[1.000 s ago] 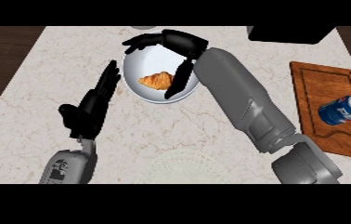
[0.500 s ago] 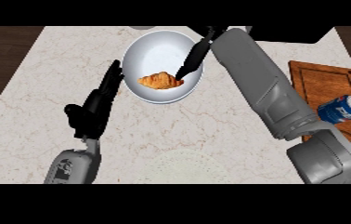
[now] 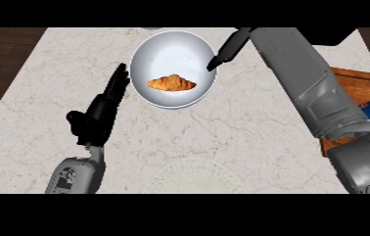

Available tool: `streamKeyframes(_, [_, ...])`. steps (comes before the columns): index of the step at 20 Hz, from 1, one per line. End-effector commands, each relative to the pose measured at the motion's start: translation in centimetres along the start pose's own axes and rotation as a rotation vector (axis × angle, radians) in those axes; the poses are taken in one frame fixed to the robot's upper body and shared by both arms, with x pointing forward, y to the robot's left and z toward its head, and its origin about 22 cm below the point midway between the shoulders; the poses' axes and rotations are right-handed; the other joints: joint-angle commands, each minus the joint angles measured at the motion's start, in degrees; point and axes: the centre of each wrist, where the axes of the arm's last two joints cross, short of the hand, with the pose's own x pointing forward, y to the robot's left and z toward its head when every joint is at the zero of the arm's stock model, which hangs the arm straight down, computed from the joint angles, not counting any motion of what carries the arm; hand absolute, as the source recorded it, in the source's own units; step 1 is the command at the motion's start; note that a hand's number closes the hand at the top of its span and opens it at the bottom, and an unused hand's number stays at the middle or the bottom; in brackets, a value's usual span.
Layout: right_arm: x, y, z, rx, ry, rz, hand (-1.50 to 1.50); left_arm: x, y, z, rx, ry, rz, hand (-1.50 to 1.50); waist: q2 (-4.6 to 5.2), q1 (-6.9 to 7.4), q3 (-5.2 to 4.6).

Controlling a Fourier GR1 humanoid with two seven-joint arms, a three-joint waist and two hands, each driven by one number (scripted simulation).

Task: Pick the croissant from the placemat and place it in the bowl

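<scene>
A golden croissant [image 3: 172, 83] lies inside the white bowl [image 3: 170, 49] at the upper middle of the counter. My right hand [image 3: 226, 52] hangs over the bowl's right rim with straight fingers and holds nothing; most of the hand is cut off by the upper band. Left of the bowl my left hand [image 3: 101, 110] rests open, fingers pointing up, its fingertips close to the bowl's left rim. A pale round placemat [image 3: 196, 175] shows faintly at the lower middle, with nothing on it.
A wooden cutting board [image 3: 350, 78] sits at the right edge, mostly hidden behind my right forearm [image 3: 307, 78]. A dark strip runs along the counter's left edge.
My right hand has let go of the croissant and drawn back up and to the right, away from the bowl. The croissant now lies uncovered. The left hand has stayed put.
</scene>
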Motion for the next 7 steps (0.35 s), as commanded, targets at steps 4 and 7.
streamKeyframes(4, [-0.7,-1.8,3.0,0.124,-0.110,-0.114,-1.50,0.1,-0.2,0.4,0.004,-0.003,0.002,0.00,0.10,0.53,0.09])
streamKeyframes(7, [-1.5,-1.4,3.4,0.124,-0.106,-0.116,-1.50,0.4,0.8,-0.1,0.005,-0.003,-0.005,0.00,0.38,0.86,0.10])
